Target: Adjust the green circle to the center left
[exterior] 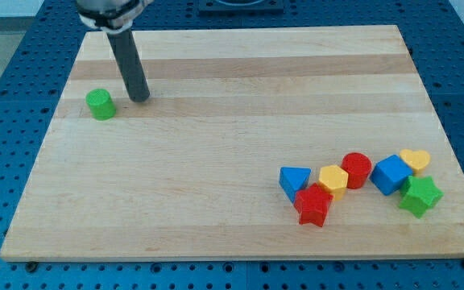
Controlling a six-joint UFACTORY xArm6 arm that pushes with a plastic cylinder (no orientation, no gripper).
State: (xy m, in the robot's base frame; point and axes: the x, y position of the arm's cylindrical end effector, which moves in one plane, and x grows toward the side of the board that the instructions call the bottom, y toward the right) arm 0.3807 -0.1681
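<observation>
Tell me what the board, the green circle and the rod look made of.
Board: pale wood, going by its grain and plank seams, matte. Green circle: probably plastic, uniform matte colour. Rod ending in my tip, just right of the circle: dark and smooth, material unclear.
</observation>
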